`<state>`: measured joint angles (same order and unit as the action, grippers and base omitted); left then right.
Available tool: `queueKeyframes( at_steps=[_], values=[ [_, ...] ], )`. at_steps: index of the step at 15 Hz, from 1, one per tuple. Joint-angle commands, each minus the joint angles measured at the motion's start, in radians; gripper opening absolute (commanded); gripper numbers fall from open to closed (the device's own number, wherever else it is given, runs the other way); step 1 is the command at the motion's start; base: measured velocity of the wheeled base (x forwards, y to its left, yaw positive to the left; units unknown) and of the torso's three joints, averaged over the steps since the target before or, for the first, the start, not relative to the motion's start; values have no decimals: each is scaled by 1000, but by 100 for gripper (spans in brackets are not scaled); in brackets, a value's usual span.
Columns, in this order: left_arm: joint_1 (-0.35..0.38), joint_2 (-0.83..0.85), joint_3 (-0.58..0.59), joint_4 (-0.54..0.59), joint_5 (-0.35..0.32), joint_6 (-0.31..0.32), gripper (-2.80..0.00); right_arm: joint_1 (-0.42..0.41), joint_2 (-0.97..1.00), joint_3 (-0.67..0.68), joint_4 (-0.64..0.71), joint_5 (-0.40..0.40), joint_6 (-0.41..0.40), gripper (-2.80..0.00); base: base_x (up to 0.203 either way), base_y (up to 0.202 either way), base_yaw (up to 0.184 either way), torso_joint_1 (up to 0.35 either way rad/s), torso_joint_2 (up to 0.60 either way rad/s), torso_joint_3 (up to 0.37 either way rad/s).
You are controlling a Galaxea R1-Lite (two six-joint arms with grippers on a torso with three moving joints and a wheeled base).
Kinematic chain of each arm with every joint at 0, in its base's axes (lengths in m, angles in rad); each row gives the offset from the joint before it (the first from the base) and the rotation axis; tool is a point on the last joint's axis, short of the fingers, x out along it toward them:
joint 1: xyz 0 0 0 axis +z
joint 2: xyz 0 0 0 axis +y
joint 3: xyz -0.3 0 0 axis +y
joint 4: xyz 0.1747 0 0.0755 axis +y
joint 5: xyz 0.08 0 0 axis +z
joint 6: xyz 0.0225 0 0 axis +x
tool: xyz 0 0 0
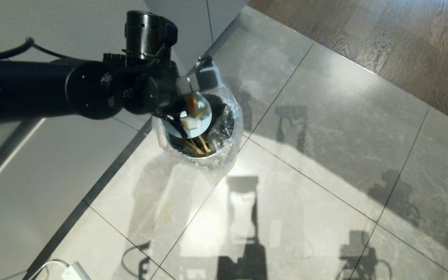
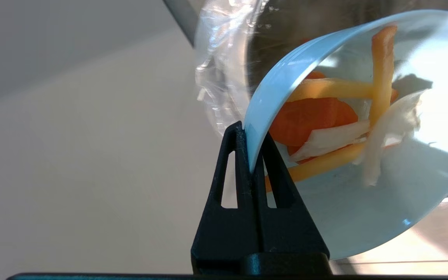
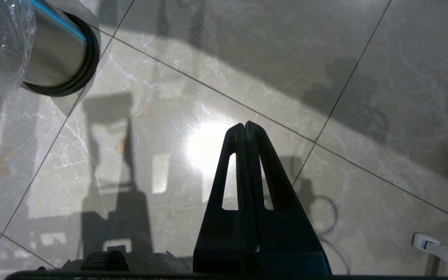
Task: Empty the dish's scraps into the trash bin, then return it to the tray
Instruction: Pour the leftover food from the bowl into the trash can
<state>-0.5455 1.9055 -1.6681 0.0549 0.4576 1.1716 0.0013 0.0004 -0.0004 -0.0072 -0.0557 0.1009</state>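
From the head, we see one left gripper (image 1: 181, 91) tipping one bowl (image 1: 200, 126) over one bin (image 1: 224, 153) at ten o'clock. At our left wrist, its fingers (image 2: 243, 163) pinch the bowl's rim; three yellow strips (image 2: 333, 88), scraps, cling inside. At our right wrist, the right gripper (image 3: 245, 126) hangs pressed together over floor (image 3: 247, 58).

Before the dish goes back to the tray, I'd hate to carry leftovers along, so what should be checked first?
1. Left end effector pinching the dish rim: ok.
2. Dish tipped over the trash bin: ok.
3. Dish emptied: not ok, scraps cling inside.
4. Some strips already in the bin: ok.
5. Tray within reach: cannot tell, not in view.
6. Right end effector shut, above the floor, away from the bin: ok.
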Motion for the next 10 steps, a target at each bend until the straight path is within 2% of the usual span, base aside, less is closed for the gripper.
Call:
queueKeyframes(
  at_steps=[1,5,6,8,10],
  values=[
    [-1,-2,-14,-58,12,128,-280,0,0,-1,0,1,0,-280,0,0,0,0,0,0],
    [-26,4,-2,-242,13,410,-280,0,0,0,0,1,0,-280,0,0,0,0,0,0],
    [-43,4,8,-248,13,446,-280,0,0,0,0,-1,0,-280,0,0,0,0,0,0],
    [-64,1,72,-275,13,458,-280,0,0,0,0,-1,0,-280,0,0,0,0,0,0],
    [-81,-7,181,-380,13,474,-280,0,0,0,0,-1,0,-280,0,0,0,0,0,0]
  ],
)
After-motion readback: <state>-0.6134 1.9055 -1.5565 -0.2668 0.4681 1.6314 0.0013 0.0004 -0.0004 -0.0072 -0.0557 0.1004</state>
